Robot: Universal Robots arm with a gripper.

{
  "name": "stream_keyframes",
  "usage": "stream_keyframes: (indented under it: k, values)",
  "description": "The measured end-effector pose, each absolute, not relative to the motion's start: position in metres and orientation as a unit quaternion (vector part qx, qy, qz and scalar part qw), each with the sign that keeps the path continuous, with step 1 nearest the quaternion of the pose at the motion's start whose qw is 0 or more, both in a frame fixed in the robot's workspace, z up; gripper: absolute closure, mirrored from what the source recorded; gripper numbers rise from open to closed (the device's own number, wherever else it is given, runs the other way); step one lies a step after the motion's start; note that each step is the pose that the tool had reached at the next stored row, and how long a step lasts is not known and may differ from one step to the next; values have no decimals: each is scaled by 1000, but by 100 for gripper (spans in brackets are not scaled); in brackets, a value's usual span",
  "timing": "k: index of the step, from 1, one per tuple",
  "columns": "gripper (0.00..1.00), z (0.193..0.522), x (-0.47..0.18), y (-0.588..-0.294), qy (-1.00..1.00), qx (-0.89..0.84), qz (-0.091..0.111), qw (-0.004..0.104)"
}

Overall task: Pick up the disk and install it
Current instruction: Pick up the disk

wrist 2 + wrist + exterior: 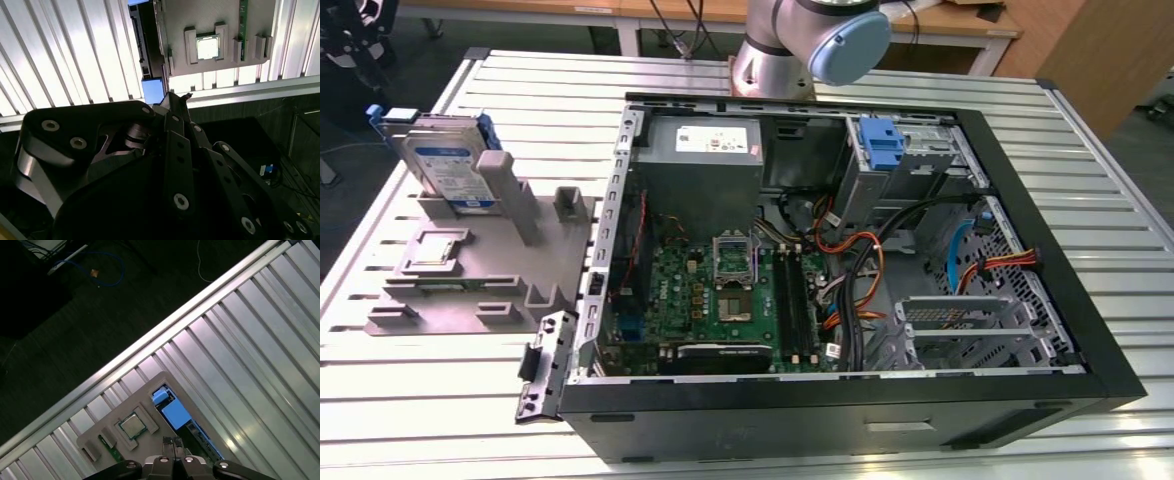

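Observation:
The disk [447,165], silver with a white-and-blue label and a blue carrier, stands upright on edge in the grey holder block [467,285] at the exterior view's left. Looking down on it, the first wrist view shows the disk's blue top edge [173,413], and the second wrist view shows the disk [149,45] edge-on. My gripper [172,442] hangs well above the holder with nothing in it. Its fingertips meet at a point [175,97], shut, a little to one side of the disk's blue end.
An open computer case [1067,330] lies on the slatted metal table [1094,160], with a metal drive bay and fixed blue bracket [881,145] at its far end. A square chip [132,425] sits on the holder beside the disk. The table edge and dark floor [75,315] lie just beyond the holder.

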State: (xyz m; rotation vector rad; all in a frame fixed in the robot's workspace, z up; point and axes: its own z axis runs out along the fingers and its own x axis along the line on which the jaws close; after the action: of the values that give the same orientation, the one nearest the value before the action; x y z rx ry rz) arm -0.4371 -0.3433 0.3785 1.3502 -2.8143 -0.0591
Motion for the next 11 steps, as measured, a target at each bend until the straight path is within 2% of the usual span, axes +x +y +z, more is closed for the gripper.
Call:
stream_keyframes:
  k: [11]
  values:
    - [90,378,-437,-343,-884,467,-19,11]
